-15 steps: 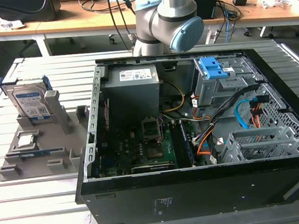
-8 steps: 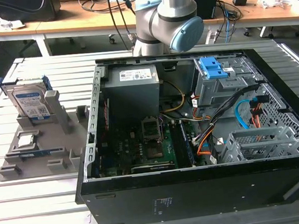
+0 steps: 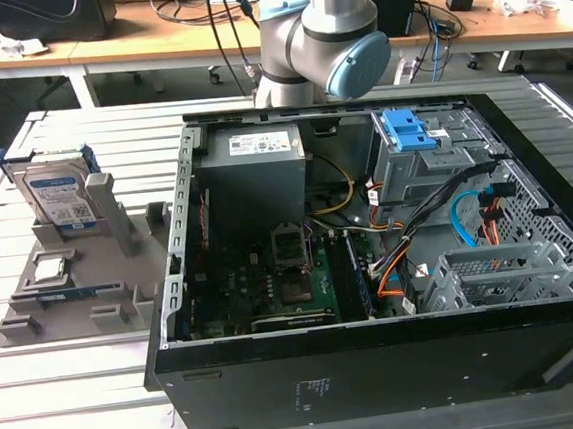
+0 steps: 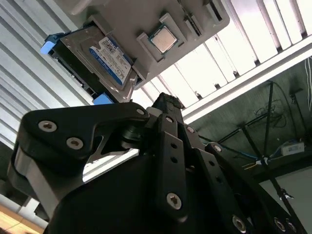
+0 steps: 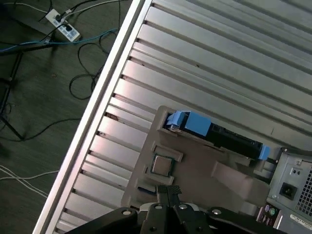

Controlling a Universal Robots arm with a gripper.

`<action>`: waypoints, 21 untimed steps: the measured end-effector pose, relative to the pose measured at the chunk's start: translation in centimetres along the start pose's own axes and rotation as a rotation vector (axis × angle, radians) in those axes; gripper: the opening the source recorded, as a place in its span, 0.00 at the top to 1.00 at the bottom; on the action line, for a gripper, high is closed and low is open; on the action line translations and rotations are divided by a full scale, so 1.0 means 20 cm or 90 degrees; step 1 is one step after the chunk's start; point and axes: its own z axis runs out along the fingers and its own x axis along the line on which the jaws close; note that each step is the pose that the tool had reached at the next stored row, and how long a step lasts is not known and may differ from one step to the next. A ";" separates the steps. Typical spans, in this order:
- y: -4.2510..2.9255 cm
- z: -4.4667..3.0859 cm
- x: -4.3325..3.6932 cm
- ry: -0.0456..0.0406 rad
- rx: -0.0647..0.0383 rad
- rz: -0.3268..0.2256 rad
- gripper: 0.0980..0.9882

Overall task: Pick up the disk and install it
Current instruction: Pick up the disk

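The disk (image 3: 59,199) stands on edge in a grey holder (image 3: 122,279) on the slatted table, at the exterior view's left. It is silvery with a white-and-blue label and blue side rails. In both wrist views the disk (image 4: 105,56) (image 5: 229,139) sits in that holder, well beyond the fingertips. My black gripper (image 4: 165,100) (image 5: 165,189) hangs high above the table, apart from the disk. Its jaws are shut with nothing between them.
A small square processor chip (image 3: 50,267) lies in the same holder. The open computer case (image 3: 379,357) takes up the exterior view's middle and right, with a grey drive cage and blue latch (image 3: 410,128). The arm's joint (image 3: 322,51) rises behind the case.
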 end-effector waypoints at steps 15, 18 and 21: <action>0.000 0.000 0.000 0.0061 -0.003 -0.145 0.99; 0.000 0.000 0.000 0.0070 -0.004 -0.165 0.99; 0.000 0.000 0.000 0.0080 -0.004 -0.189 0.99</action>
